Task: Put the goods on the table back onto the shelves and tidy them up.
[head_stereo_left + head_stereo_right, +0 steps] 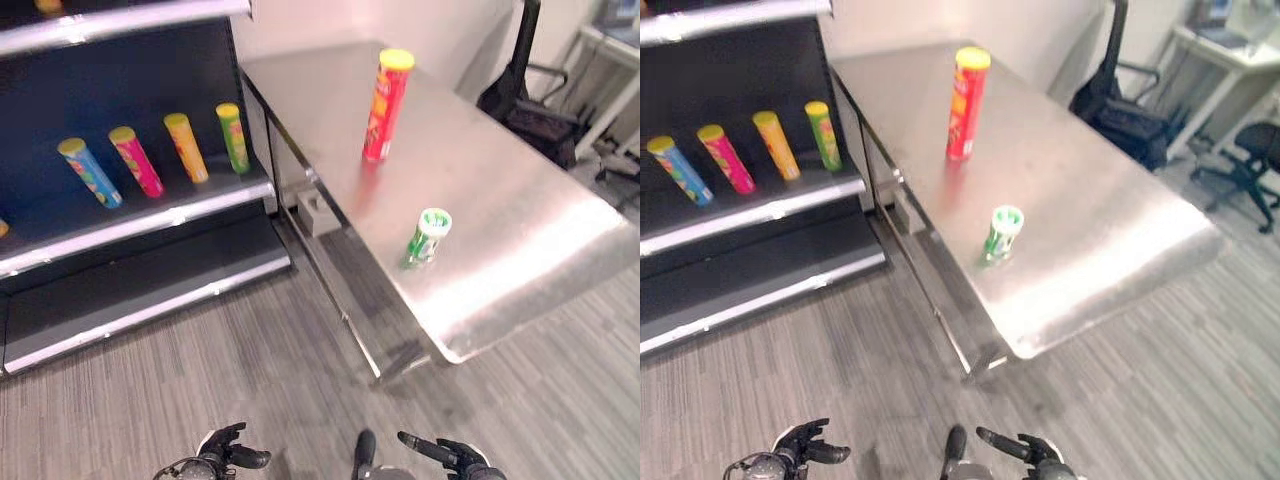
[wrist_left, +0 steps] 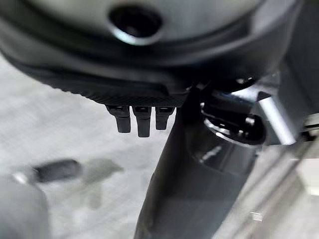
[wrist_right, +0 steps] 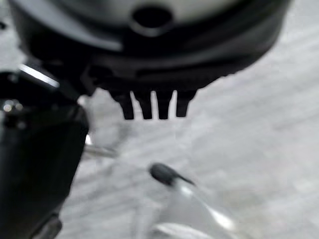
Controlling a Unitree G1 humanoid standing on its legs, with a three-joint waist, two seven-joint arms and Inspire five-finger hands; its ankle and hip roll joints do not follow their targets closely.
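Note:
A tall red can with a yellow lid (image 1: 386,105) stands upright on the steel table (image 1: 520,230), toward its far side. A short green-and-white can (image 1: 428,236) stands nearer the table's front edge. On the dark shelf (image 1: 150,215) to the left lean a blue can (image 1: 90,172), a pink can (image 1: 136,161), an orange can (image 1: 186,147) and a green can (image 1: 233,137). My left hand (image 1: 225,450) and right hand (image 1: 455,456) hang low over the floor, far from the table, both open and holding nothing. Each wrist view shows straight fingers (image 2: 142,118) (image 3: 152,107) over the grey floor.
The lower shelf board (image 1: 140,290) is bare. A black chair with a bag (image 1: 530,100) stands behind the table at the back right, beside a white desk (image 1: 610,50). Another office chair (image 1: 1250,160) is farther right. Grey plank floor lies between me, shelf and table.

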